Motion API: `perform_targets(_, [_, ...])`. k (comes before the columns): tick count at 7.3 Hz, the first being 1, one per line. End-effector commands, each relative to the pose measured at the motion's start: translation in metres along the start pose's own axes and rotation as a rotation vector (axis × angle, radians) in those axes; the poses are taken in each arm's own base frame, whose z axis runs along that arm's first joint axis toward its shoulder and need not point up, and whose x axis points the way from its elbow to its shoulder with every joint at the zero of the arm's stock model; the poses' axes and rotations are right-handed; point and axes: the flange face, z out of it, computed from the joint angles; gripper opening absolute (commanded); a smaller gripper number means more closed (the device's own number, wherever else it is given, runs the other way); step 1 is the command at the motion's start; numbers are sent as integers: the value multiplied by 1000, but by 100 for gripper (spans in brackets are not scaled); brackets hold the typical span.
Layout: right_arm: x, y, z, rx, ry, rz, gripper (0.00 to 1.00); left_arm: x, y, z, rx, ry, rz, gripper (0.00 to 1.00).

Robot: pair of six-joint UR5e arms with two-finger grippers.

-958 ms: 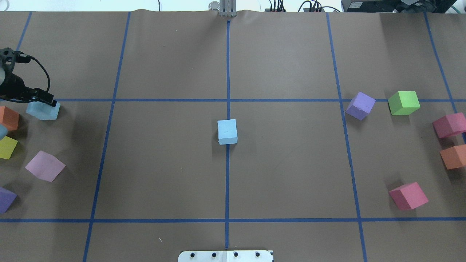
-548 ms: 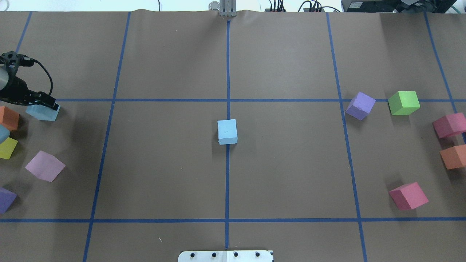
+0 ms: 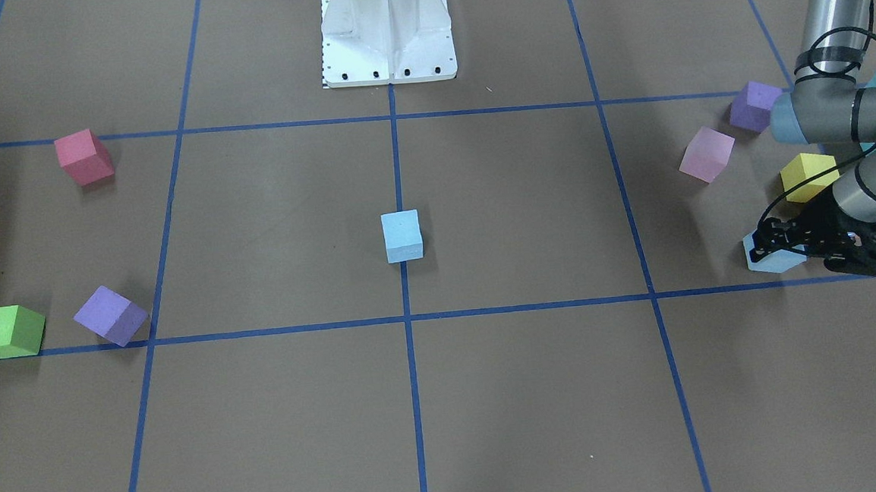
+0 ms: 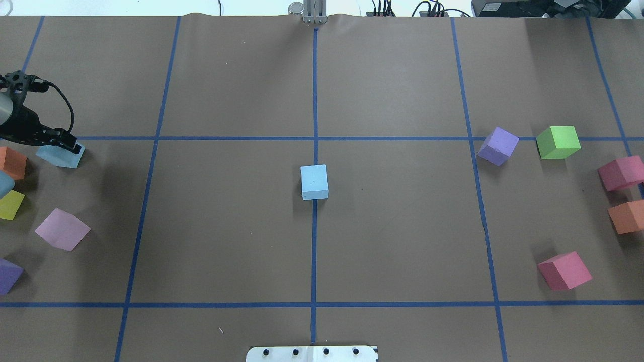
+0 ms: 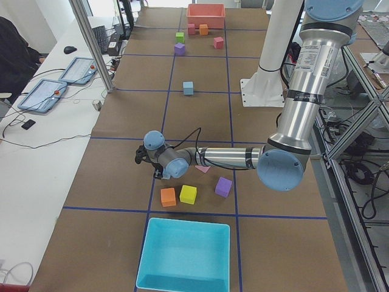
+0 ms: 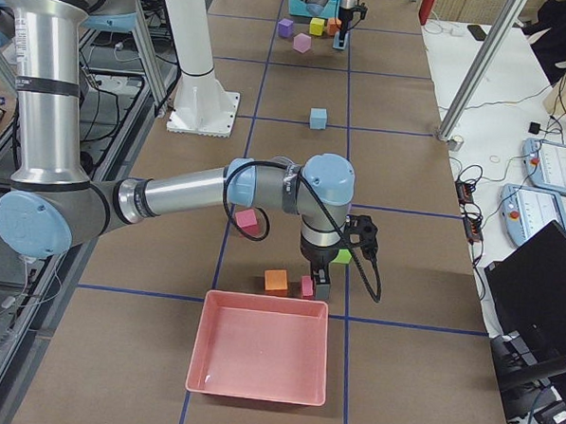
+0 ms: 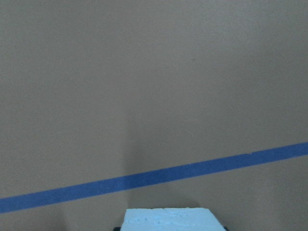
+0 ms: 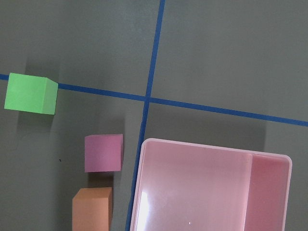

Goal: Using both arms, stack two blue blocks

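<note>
One pale blue block (image 4: 314, 182) sits alone at the table's centre on the blue line, also in the front view (image 3: 402, 235). The second blue block (image 4: 63, 157) lies at the far left, but at the right in the front view (image 3: 770, 262). My left gripper (image 4: 59, 145) is low over it. In the left wrist view the block's top (image 7: 168, 219) shows at the bottom edge between the fingers, which are closing on it. My right gripper (image 6: 317, 288) shows only in the exterior right view, above a pink cube by the pink bin. I cannot tell if it is open or shut.
Orange (image 4: 11, 162), yellow (image 4: 10, 203), pink (image 4: 63, 229) and purple (image 4: 7, 274) cubes lie close to the left gripper. Purple (image 4: 498, 146), green (image 4: 558, 142), red (image 4: 564, 270) and orange (image 4: 626, 216) cubes lie at the right. A turquoise bin (image 5: 185, 255) and a pink bin (image 6: 259, 358) stand at the table's ends.
My left gripper has come down a little lower onto the far-left blue block. The block and the centre block have stayed where they were.
</note>
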Motion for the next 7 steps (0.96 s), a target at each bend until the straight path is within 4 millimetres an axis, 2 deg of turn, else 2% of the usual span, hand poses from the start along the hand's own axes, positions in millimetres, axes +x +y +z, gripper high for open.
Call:
perform_targets(1, [0, 1, 0, 0, 0, 0, 100, 24, -9, -13, -27, 29, -9, 52])
perform_targets(2, [0, 2, 1, -1, 0, 1, 100, 75, -37, -40, -60, 8, -43, 52])
perform_targets(3, [0, 2, 1, -1, 0, 1, 100, 136, -64, -81, -87, -26, -85, 52])
perform_targets(4, [1, 2, 2, -2, -2, 2, 100, 198, -74, -105, -89, -26, -159, 52])
perform_targets(5, [2, 2, 3, -3, -2, 6, 100, 254, -61, -97, -78, -25, -225, 52])
perform_targets(6, [2, 2, 2, -2, -2, 7, 100, 321, -57, -88, -72, -10, -275, 52])
perform_targets(7, [2, 1, 3, -2, -2, 7, 100, 377, -50, -84, -83, 17, -312, 52])
